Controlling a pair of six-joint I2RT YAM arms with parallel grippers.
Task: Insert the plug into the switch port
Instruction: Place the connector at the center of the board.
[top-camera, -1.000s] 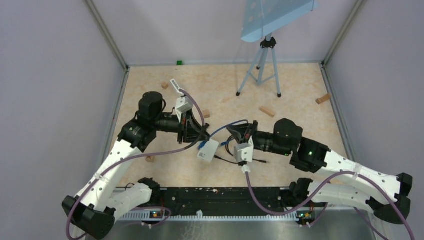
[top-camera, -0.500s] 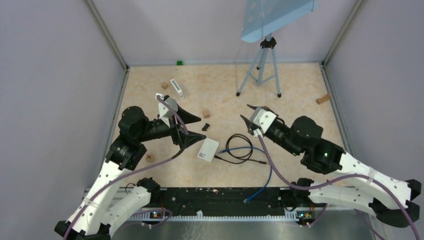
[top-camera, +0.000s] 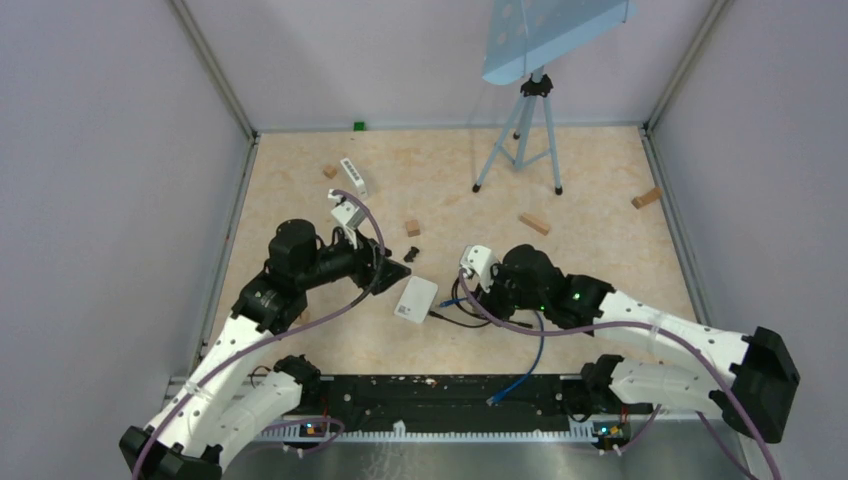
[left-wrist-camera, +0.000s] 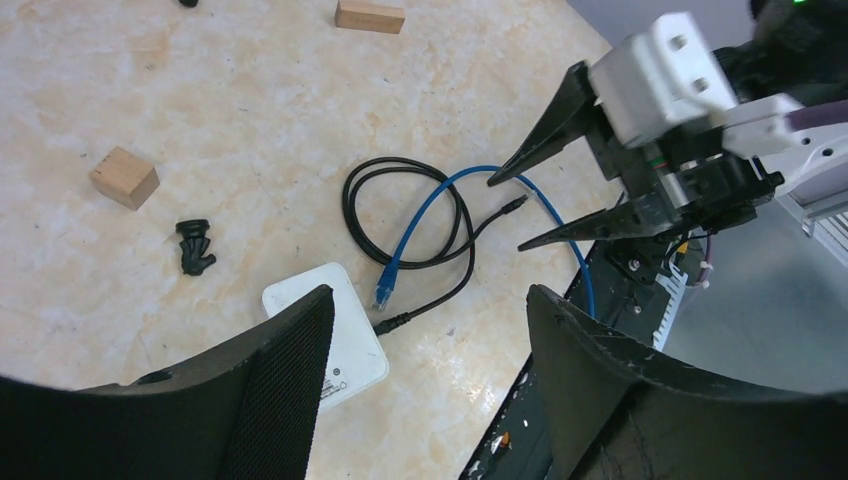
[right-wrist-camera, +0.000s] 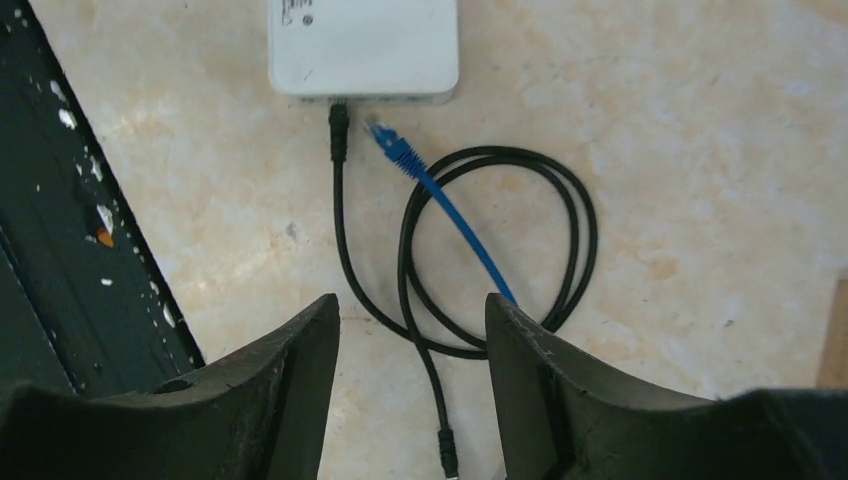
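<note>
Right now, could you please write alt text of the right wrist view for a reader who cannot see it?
A blue network plug lies just short of a white switch, not inserted, beside a black cable that meets the switch's edge. The right claw hangs open and empty in the foreground, above the black cable's loop.

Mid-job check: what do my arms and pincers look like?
The left arm and right arm have white links and black joints. The left pincer and right pincer are black, with two tapering fingers. A white camera block at each wrist trails a purple cable. A green light glows on the right arm.
</note>
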